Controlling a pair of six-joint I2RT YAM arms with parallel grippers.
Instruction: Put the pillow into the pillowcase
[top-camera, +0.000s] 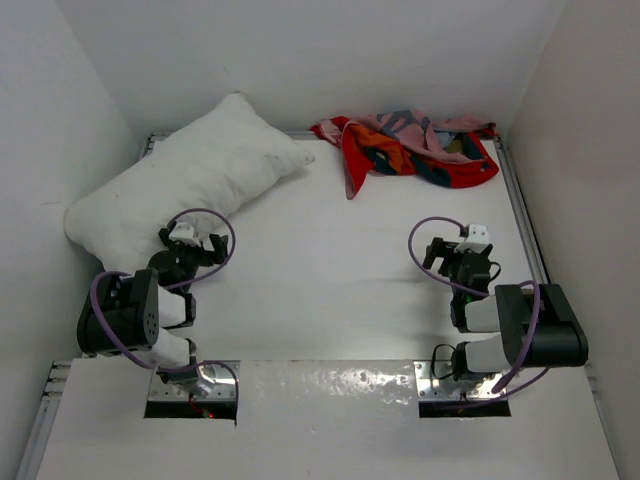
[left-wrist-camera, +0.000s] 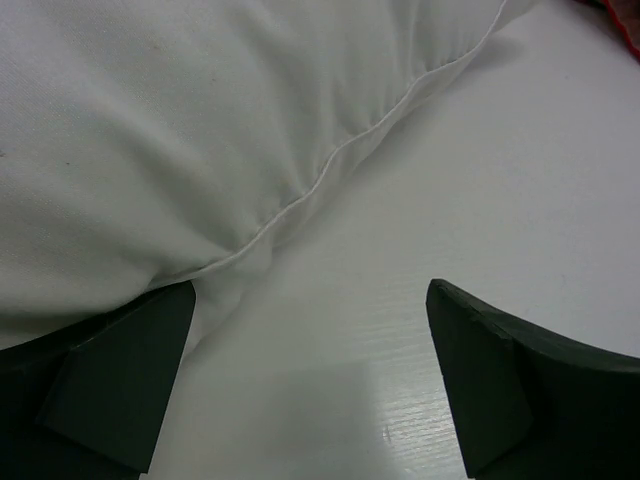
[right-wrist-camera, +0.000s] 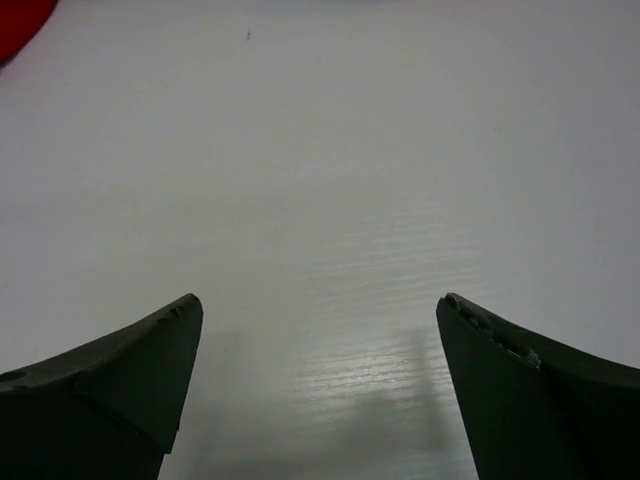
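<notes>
Well, pillow (top-camera: 190, 185): likely soft, light, bulky; pinch the seamed edge.
Pillowcase (top-camera: 400, 150): limp, crumpled; take an edge.
Left tool (left-wrist-camera: 310, 290): released, at pillow's edge.
Right tool (right-wrist-camera: 320, 300): released, empty.

A plain white pillow (top-camera: 185, 185) fills the far left corner of a glossy white surface (top-camera: 330, 280), its seam piped in the same white. Along the far edge, towards the right corner, the crumpled pillowcase (top-camera: 410, 150) shows red-orange cloth printed with dark teal shapes and pale pink patches. The left fingers (left-wrist-camera: 120, 380) and right fingers (right-wrist-camera: 520, 400) are matt charcoal-black. Purple cables (top-camera: 204, 211) loop over black-and-white arms (top-camera: 130, 310).
</notes>
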